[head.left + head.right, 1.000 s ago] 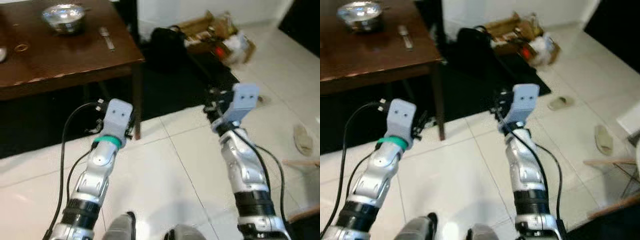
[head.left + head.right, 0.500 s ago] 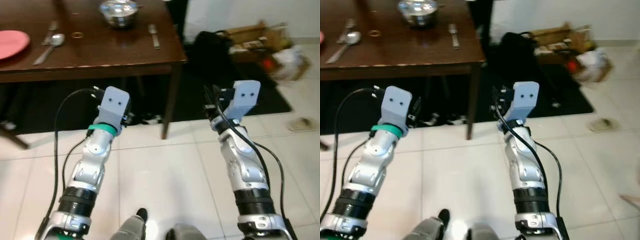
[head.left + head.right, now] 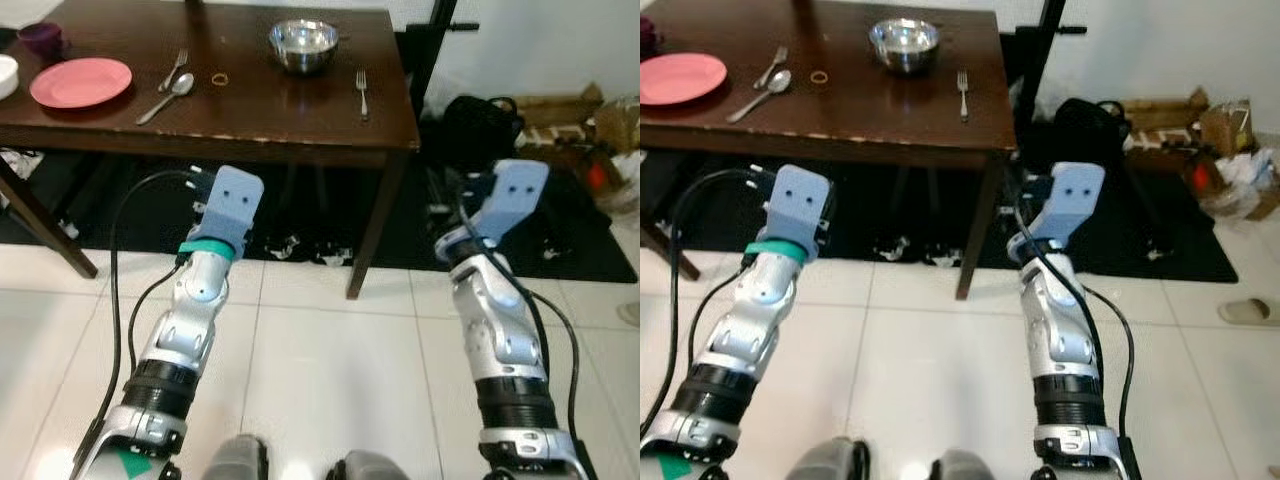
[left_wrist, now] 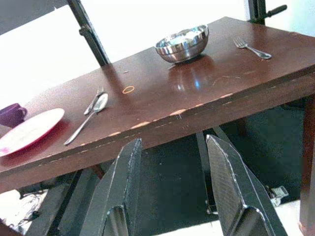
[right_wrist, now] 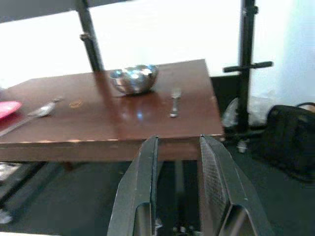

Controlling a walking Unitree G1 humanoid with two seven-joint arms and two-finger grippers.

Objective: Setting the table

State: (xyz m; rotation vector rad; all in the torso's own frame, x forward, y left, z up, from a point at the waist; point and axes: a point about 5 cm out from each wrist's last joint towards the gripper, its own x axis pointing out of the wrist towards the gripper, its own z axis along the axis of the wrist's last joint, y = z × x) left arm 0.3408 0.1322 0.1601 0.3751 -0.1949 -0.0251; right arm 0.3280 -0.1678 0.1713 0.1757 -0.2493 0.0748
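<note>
Two grippers of mine are raised before me, both empty and short of the table. My left gripper [image 4: 174, 196] has its black fingers spread wide, with dark floor and the table's near edge showing between them. My right gripper [image 5: 177, 187] holds its fingers apart too, though by a narrower gap, and points at the table's near right corner.

Past the fingertips stands the dark brown wooden table [image 3: 250, 115], its near edge chipped pale in spots. Near the far right of its top sits a shiny steel bowl [image 3: 303, 44], with a lone fork [image 3: 362, 90] to its right, close to the table's right edge. Left of the bowl lies a small brass-coloured ring [image 3: 218, 78], then a second fork [image 3: 175, 68] and a spoon [image 3: 168, 94] side by side, nearly touching. Further left lies a pink plate [image 3: 80, 81], with a dark purple cup [image 3: 42, 36] beyond it and the rim of a white dish [image 3: 6, 74] at the left border.

Under the table lies a black rug [image 3: 560, 250] on white floor tiles [image 3: 330, 370]. To the table's right, a black bag [image 3: 478, 120] sits by the wall beside some cardboard boxes [image 3: 560, 110].
</note>
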